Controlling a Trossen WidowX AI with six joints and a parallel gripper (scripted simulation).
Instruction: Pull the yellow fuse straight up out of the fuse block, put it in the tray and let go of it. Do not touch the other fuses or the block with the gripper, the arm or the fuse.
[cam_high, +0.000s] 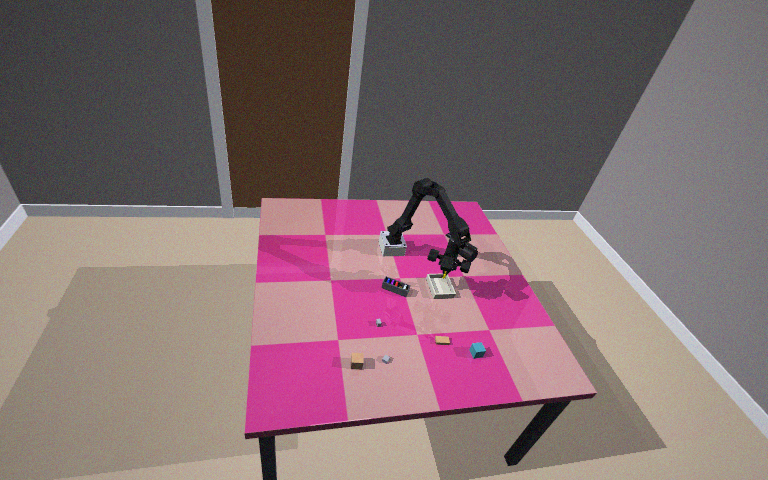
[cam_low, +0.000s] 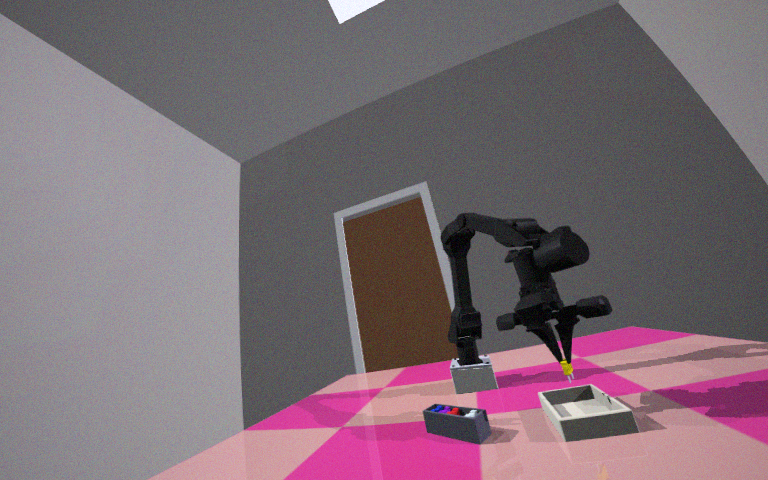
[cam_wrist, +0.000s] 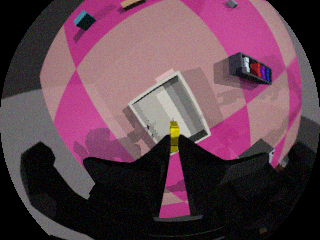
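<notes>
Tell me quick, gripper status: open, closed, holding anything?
Gripper: closed on the yellow fuse, held in the air at the far edge of the tray.

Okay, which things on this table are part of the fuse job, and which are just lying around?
Part of the job:
gripper, shut on the yellow fuse
fuse block
tray

Lying about:
blue cube
two tan blocks
two small grey bits
</notes>
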